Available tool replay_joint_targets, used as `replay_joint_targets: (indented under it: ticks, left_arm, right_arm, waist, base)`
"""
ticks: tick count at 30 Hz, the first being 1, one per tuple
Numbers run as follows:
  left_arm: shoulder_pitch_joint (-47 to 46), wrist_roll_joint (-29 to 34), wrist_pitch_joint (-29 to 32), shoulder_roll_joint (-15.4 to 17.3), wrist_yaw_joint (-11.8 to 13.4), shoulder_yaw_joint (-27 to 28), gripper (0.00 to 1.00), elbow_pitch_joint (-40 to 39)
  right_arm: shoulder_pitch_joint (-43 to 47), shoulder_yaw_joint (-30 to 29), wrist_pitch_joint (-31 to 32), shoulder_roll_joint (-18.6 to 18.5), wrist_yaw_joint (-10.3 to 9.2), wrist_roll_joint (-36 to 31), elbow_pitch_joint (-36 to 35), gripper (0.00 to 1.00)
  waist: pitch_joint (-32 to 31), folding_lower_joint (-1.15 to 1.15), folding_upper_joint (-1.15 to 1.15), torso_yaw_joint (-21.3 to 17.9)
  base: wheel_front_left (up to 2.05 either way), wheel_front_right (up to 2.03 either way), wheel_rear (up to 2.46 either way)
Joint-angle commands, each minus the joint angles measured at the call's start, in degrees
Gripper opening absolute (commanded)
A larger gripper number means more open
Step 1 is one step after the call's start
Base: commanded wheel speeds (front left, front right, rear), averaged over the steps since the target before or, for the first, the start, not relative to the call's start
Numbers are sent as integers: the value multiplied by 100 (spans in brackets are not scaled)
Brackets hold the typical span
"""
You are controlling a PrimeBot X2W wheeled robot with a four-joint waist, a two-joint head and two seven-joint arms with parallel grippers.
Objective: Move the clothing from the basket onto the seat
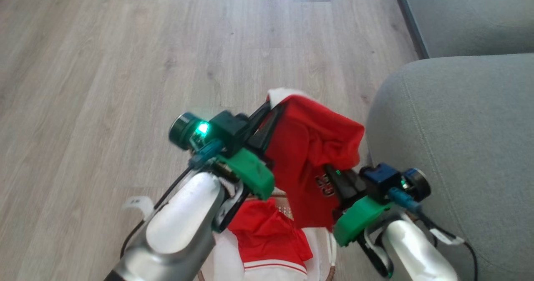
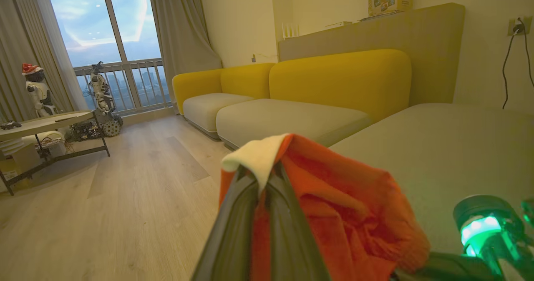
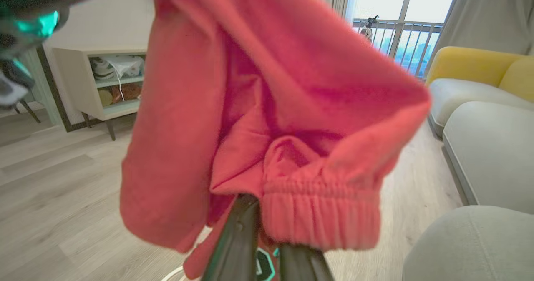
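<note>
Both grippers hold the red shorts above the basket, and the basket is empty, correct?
No, the basket is not empty: the head view shows another red garment in it. The left gripper and right gripper do hold the red shorts above it.

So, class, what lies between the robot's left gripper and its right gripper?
In the head view, one piece of the red clothing spans from the left gripper to the right gripper, both clamped on it.

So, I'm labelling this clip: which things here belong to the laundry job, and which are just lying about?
Job: red shorts, gripped by left gripper and right gripper; second red garment, in the basket; seat.
Lying about: yellow sofa; table; shelf unit; small robots by the window.
</note>
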Motion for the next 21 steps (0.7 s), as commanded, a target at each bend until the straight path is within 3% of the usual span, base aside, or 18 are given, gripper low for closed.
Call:
replay_joint_targets:
  ticks: [1, 14, 21]
  left_arm:
    - [-233, -47, -99, 126, 26, 279, 100, -128]
    - [297, -220, -291, 252, 14, 346, 100, 210]
    - [606, -249, -336, 167, -4, 250, 100, 256]
  right_arm:
    - [-97, -9, -38, 36, -2, -49, -280, 0]
    - [75, -1047, -38, 36, -2, -633, -809, 0]
    - [308, -1633, -38, 2, -2, -972, -1130, 0]
  waist:
    - [-8, 0, 0, -65]
    - [4, 0, 0, -587]
    - [83, 0, 0, -1112]
  base:
    - [0, 0, 0]
    - [0, 0, 0]
    - [0, 0, 0]
